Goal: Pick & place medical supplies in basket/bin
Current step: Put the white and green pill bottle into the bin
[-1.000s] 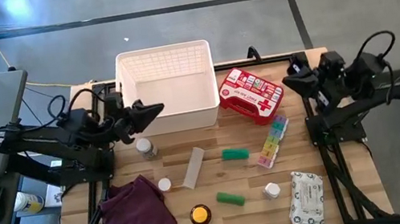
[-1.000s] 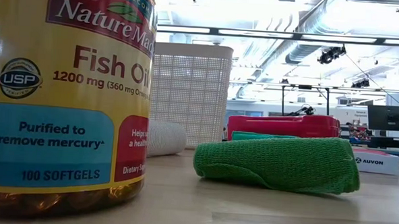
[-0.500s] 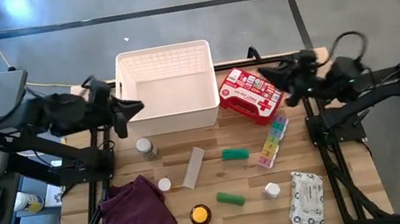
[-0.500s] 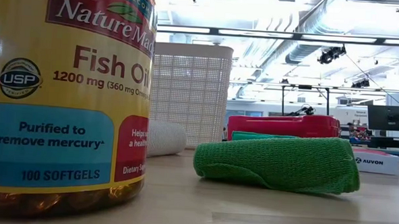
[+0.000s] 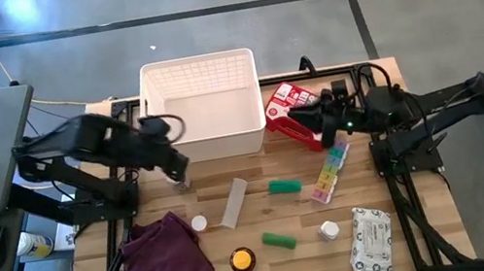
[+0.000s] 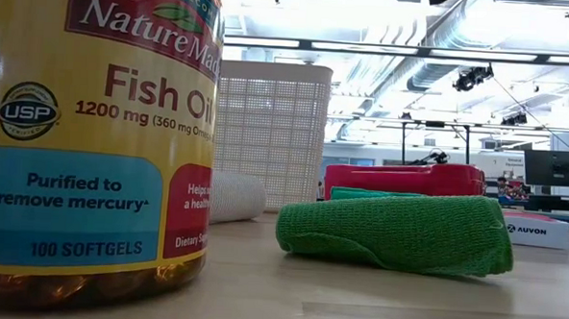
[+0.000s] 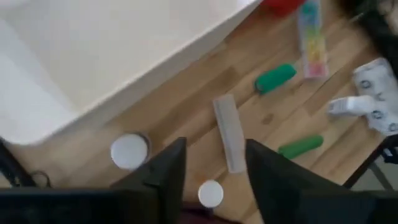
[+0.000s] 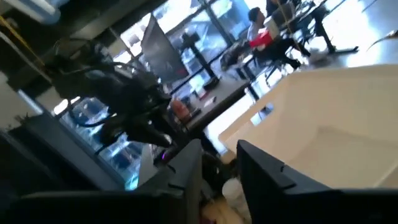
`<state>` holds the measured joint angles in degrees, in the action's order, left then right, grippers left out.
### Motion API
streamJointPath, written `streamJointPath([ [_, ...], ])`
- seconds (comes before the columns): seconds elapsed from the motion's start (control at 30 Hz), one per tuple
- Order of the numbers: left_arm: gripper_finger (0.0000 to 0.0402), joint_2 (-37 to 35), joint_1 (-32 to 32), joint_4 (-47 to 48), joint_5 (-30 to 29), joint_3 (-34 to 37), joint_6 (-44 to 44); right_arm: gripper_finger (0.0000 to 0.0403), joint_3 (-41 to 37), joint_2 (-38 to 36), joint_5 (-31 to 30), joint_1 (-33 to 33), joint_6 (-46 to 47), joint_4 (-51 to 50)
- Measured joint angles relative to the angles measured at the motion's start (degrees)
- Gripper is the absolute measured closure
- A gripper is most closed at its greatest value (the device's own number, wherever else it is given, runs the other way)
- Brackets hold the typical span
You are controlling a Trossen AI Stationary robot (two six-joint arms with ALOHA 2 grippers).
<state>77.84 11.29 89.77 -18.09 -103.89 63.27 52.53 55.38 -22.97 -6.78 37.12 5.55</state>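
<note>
The white basket (image 5: pixel 203 107) stands at the table's far middle. My left gripper (image 5: pixel 172 163) is open and points down just near of the basket's left corner, well above a small white-capped bottle (image 7: pixel 129 151). My right gripper (image 5: pixel 305 121) is open and reaches leftward over the red first-aid case (image 5: pixel 308 105); whether it touches the case cannot be seen. On the wood lie two green rolls (image 5: pixel 284 186) (image 5: pixel 278 240), the rainbow pill organiser (image 5: pixel 331 170), the wipes pack (image 5: pixel 370 240), two more small bottles (image 5: pixel 199 223) (image 5: pixel 329 230) and a yellow-lidded fish-oil bottle (image 5: pixel 241 260).
A dark purple cloth (image 5: pixel 173 265) lies bunched at the near left. A pale rolled bandage (image 5: pixel 234 203) lies in the middle. Bare wood shows between the basket and the green rolls. In the low view the fish-oil bottle (image 6: pixel 93 142) fills the left side, and a desk stands off the table's left.
My left gripper has swung from beside the basket's left wall toward the near edge and tipped down over the small bottle. My right gripper has reached from the right edge toward the left, ending over the red case. No object has moved.
</note>
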Motion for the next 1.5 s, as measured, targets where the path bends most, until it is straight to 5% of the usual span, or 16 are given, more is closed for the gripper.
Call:
streamJointPath([
  [0.23, 0.0084, 4.7, 0.0, -0.2, 4.8, 5.7, 9.0, 0.0266, 0.0, -3.5, 16.4, 0.0, 4.5, -5.3],
  [0.5, 0.0008, 6.8, 0.0, 0.2, 10.6, 15.8, 19.3, 0.0241, 0.0, -9.6, 25.5, 0.0, 4.6, -12.9],
  [0.77, 0.0014, 6.9, 0.0, 0.1, 9.2, 24.3, 26.4, 0.0235, 0.0, -15.4, 28.9, 0.0, 4.4, -19.2],
  [1.33, 0.0016, 6.8, -0.1, -1.2, 1.4, 31.7, 34.9, 0.0256, 0.0, -16.0, 25.1, 0.0, 1.4, -21.7],
  [1.5, 0.0016, 6.8, -2.3, -8.0, 2.4, 35.7, 33.2, 0.0252, 0.0, -16.0, 23.9, 0.0, 1.4, -22.6],
])
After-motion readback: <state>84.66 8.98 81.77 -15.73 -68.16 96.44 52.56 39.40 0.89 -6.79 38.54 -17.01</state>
